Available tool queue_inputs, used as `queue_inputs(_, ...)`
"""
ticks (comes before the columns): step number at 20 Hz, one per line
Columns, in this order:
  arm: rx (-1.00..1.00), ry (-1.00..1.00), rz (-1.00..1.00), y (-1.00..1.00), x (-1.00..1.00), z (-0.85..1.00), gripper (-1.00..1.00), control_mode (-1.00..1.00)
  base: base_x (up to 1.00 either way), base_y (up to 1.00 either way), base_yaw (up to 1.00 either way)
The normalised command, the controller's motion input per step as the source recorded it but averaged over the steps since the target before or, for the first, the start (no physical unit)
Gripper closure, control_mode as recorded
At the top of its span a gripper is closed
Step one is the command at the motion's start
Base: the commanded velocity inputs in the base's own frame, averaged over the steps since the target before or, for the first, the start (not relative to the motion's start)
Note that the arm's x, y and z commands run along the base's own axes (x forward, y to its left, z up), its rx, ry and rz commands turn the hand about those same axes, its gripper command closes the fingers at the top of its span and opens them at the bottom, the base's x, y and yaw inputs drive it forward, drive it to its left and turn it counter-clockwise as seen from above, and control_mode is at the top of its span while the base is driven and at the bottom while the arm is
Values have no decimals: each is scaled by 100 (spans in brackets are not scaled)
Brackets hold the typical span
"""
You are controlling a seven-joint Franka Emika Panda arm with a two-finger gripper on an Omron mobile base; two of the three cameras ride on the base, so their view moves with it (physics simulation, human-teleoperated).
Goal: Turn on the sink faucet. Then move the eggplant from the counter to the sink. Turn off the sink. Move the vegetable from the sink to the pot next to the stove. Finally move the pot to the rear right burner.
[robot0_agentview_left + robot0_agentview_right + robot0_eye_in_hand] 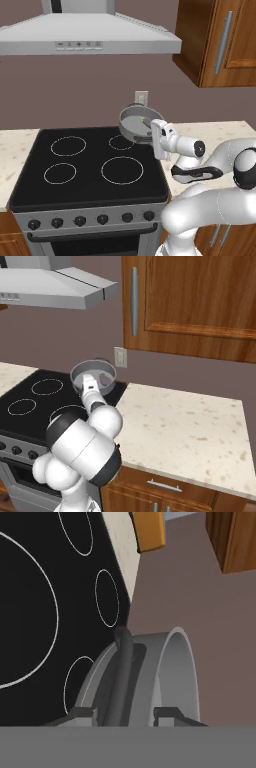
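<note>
Claw clamped tight on pot rim, pot lifted over rear right burner; keep it level, lower centered on ring.

Eggplant: mostly hidden inside pot.
Pot's near rim: covered by end effector.
Pot in hand view: cut off at the bottom edge.

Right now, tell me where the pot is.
The pot is lifted and tilted in the gripper, over the stove's rear right burner, just below the wall outlet.
</note>
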Motion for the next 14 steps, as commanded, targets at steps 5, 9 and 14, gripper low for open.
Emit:
queue_inputs(5, -4, 11, 9, 44, 0, 6, 100, -100, 0, 0, 0)
queue_inputs(9, -1, 7, 2, 6, 3, 0, 100, -100, 0, 0, 0)
queue_inputs(14, -1, 2, 0, 0, 14, -3, 100, -100, 0, 0, 0)
